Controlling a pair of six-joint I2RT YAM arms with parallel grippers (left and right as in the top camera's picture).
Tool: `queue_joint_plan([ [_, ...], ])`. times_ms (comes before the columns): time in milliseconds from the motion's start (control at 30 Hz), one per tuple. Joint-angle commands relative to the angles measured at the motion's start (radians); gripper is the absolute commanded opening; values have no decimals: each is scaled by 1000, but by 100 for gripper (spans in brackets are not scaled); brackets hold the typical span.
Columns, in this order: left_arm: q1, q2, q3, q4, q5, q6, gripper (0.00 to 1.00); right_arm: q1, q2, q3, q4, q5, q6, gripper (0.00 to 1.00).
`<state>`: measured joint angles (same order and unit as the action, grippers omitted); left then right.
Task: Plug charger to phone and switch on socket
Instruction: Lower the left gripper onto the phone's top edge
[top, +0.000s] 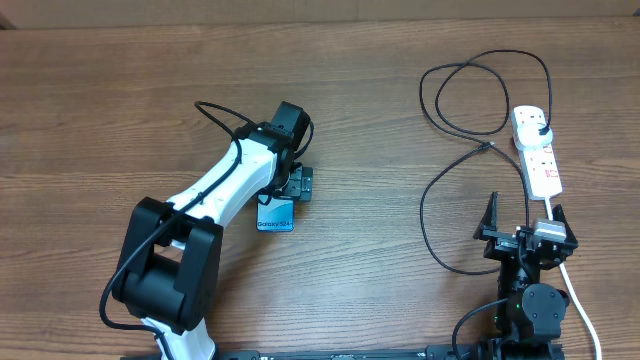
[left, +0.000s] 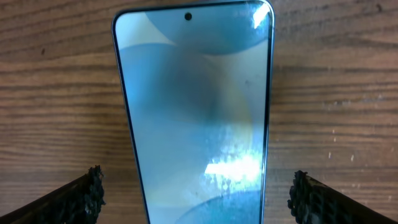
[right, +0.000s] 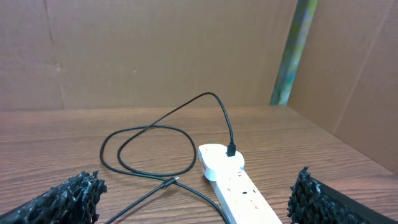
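Brown wood-grain table (top: 380, 80) carries phone (top: 275, 217) and socket (top: 540, 160) before cardboard walls (right: 155, 50).

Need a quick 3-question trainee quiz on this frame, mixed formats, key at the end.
1. True or false: the charger's plug tip is already in the phone.
2. The left gripper is: A) shut on the phone; B) open, fingers flanking the phone; C) shut on the cable.
3. Fill in: the charger's adapter is plugged in at the white ___.
Key: 1 false; 2 B; 3 power strip.
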<state>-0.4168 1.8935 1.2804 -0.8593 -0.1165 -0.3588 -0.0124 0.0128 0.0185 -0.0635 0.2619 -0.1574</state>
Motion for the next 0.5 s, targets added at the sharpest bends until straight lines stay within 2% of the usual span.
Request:
queue_joint_plan([
  [0,11,18,13,21,6,22,100,4,-10,-11,7,-1,-8,100],
  [467,31,18,7,34,13,22,99,4,-10,-11,6,-1,-8,100],
])
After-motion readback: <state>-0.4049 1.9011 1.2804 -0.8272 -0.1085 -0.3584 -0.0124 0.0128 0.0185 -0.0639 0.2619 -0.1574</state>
